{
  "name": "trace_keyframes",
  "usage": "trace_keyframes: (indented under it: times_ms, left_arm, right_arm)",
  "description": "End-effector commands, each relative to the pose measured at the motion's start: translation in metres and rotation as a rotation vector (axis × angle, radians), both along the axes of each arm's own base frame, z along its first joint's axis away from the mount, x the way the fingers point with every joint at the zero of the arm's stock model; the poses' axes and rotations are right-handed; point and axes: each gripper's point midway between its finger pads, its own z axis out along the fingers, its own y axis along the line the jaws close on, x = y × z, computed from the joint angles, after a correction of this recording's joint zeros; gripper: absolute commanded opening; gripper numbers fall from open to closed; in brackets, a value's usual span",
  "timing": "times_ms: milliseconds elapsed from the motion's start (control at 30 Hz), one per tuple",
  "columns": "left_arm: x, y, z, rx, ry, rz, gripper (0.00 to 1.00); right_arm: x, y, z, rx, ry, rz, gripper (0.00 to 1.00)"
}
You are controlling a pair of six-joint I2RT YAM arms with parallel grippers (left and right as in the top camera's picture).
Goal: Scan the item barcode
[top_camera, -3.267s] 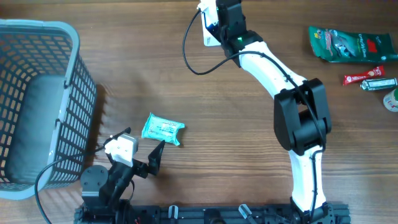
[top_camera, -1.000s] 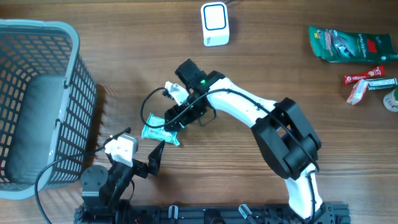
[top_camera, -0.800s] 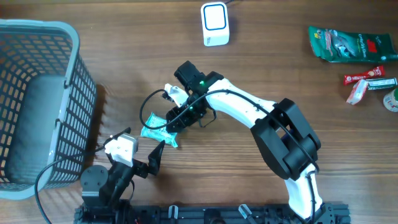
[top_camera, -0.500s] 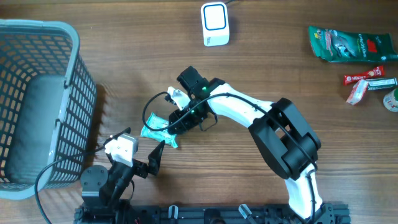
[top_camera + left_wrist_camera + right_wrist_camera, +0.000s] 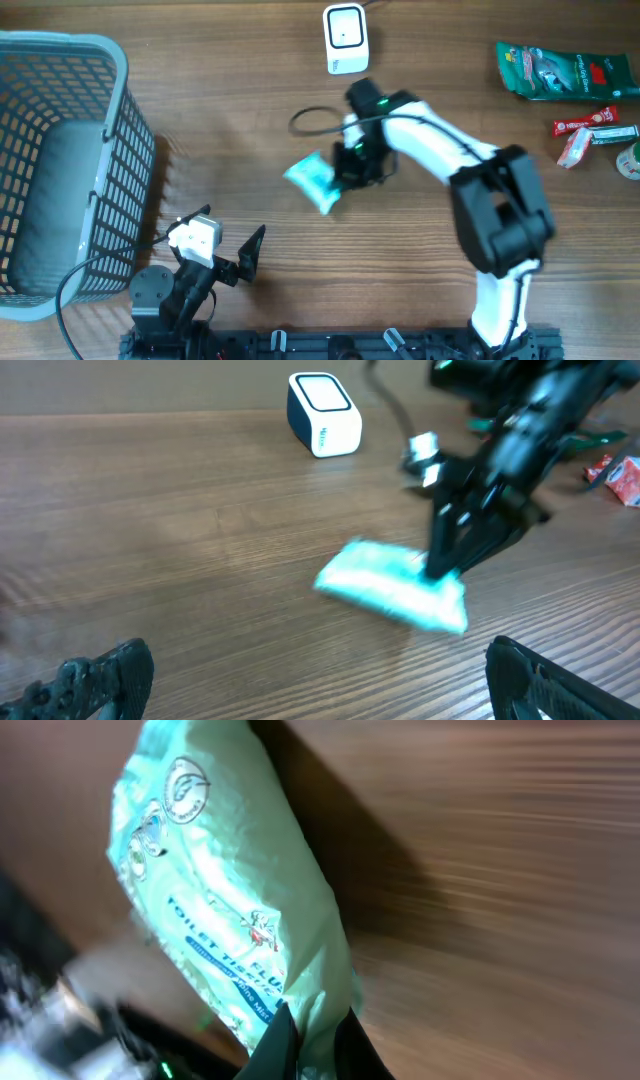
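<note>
The right arm is built of smooth white tubular links (image 5: 440, 85) joined by chunky black joint housings (image 5: 498, 215). A thin black cable (image 5: 312, 118) loops out just behind the right pincer (image 5: 310, 1045), whose fingers are slim and dark. The left arm shows less of itself: a round black base (image 5: 155, 295), a white boxy block (image 5: 195, 238) directly behind the left pincer (image 5: 330, 680), a second black cable (image 5: 72, 285) trailing farther back, and black, rough-textured fingertips (image 5: 105, 675).

This looks like a shop checkout staged on a wooden table (image 5: 220, 110). A scanner (image 5: 345, 38), a plastic shopping basket (image 5: 70, 42) and snack packets (image 5: 552, 70) sit on it.
</note>
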Motion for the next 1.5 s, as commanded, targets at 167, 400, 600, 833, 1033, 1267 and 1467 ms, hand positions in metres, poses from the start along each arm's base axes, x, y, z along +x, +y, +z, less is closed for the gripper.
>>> trace_keyframes:
  times_ms: [167,400,600,833,1033,1267,1467]
  left_arm:
    - [0.0,-0.001,-0.001,-0.012,0.002,-0.005,1.0]
    - [0.0,-0.001,-0.001,-0.012,0.002,-0.006,1.0]
    - [0.0,-0.001,-0.001,-0.012,0.002,-0.006,1.0]
    - [0.0,-0.001,-0.001,-0.012,0.002,-0.006,1.0]
    - [0.0,-0.001,-0.001,-0.012,0.002,-0.006,1.0]
    - [0.0,-0.001,-0.001,-0.012,0.002,-0.006,1.0]
    - [0.0,-0.001,-0.001,-0.012,0.002,-0.006,1.0]
  right_arm:
    - [-0.031,-0.083,0.027,-0.506,0.288,-0.692,0.04]
    - [-0.081,-0.038,0.066,-0.331,0.703,-0.691,0.04]
    - [-0.101,-0.022,0.094,-0.236,0.873,-0.645,0.04]
    - [-0.105,-0.021,0.089,-0.257,0.891,-0.657,0.05]
    - [-0.13,-0.029,0.065,-0.261,0.934,-0.602,0.04]
    - [-0.099,-0.032,0.025,-0.129,0.903,-0.666,0.16]
    - [-0.066,-0.064,0.027,-0.026,0.923,-0.816,0.61]
